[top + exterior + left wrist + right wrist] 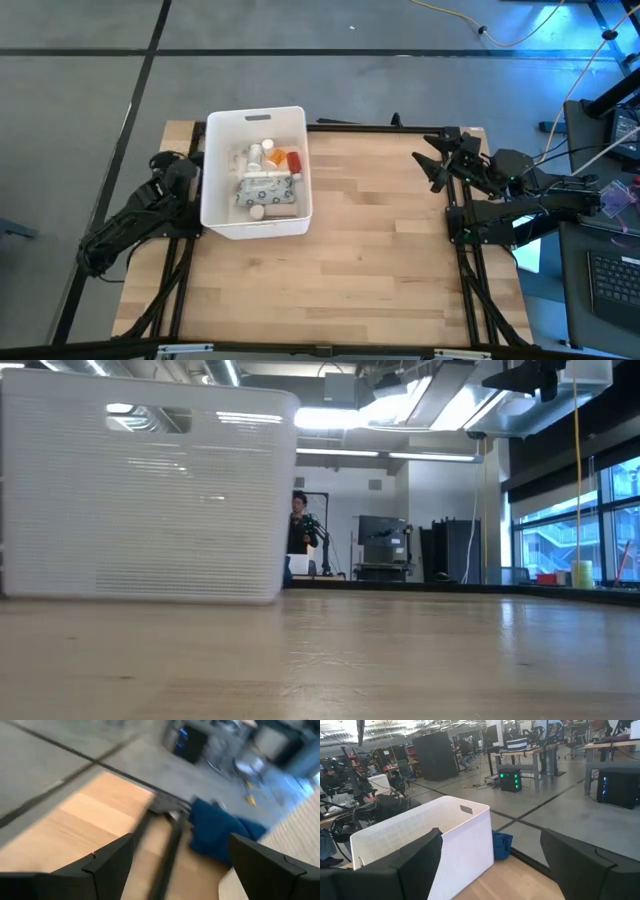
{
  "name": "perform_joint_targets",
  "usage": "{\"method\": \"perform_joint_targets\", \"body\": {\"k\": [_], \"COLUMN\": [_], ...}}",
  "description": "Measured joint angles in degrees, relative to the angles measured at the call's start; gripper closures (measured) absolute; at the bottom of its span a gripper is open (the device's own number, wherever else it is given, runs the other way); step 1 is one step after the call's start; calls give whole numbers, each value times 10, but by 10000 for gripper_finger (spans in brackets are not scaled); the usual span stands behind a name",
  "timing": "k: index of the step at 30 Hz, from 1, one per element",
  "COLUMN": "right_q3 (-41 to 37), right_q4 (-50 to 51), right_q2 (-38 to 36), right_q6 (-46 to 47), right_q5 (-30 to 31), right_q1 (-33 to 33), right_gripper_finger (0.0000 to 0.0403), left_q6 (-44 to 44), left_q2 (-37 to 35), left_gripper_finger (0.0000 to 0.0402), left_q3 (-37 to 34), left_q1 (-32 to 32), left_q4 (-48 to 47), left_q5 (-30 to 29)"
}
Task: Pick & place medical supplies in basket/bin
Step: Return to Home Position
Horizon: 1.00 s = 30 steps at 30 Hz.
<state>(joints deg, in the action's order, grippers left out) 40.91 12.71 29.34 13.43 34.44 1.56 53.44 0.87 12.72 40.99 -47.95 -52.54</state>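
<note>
The white bin (255, 225) stands at the table's far left, also in the low view (140, 490) and the right wrist view (420, 845). Inside lie white bottles (262, 152), an orange pill bottle (293, 160), a dotted white packet (265, 186) and a beige roll (257, 211). A blue cloth (220, 830) lies on the table by the bin's far left corner (501, 845). My left gripper (190, 160) is open beside the bin's left wall, pointing toward the cloth (181, 845). My right gripper (432, 160) hangs open over the table's far right, facing the bin (491, 837).
Bare wooden tabletop (380, 250) stretches between the bin and the right arm. A black frame rail (167, 850) runs along the table's edge near the cloth. A person (298, 535) stands far off in the room behind.
</note>
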Motion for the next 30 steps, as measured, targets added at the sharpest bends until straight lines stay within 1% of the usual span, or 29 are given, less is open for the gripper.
{"method": "perform_joint_targets", "body": {"k": [4,8,10,13,17,19,24,27,30], "right_q3": [0,0,0,0,0,0,-4,-31,-71], "right_q4": [0,5,18,35,35,35,29,16,-23], "right_q2": [0,0,0,0,0,0,0,0,0], "right_q6": [-2,-3,-1,-1,-2,-3,-5,-5,-3], "right_q5": [0,0,0,0,0,0,0,0,-1], "right_q1": [0,0,0,0,0,0,0,0,0], "right_gripper_finger": [66,66,66,66,66,66,66,66,66], "left_q6": [-75,-152,-190,-246,-310,-331,-362,-368,-393], "left_q2": [3,3,5,5,11,10,10,10,10], "left_gripper_finger": [92,93,93,94,92,91,93,93,94], "left_q3": [-3,-11,-12,-22,-41,-46,-49,-49,-49], "left_q1": [-1,-5,-6,-11,-17,-19,-19,-19,-19], "left_q4": [11,63,84,126,215,244,250,251,254], "left_q5": [77,157,184,209,264,268,265,260,251]}}
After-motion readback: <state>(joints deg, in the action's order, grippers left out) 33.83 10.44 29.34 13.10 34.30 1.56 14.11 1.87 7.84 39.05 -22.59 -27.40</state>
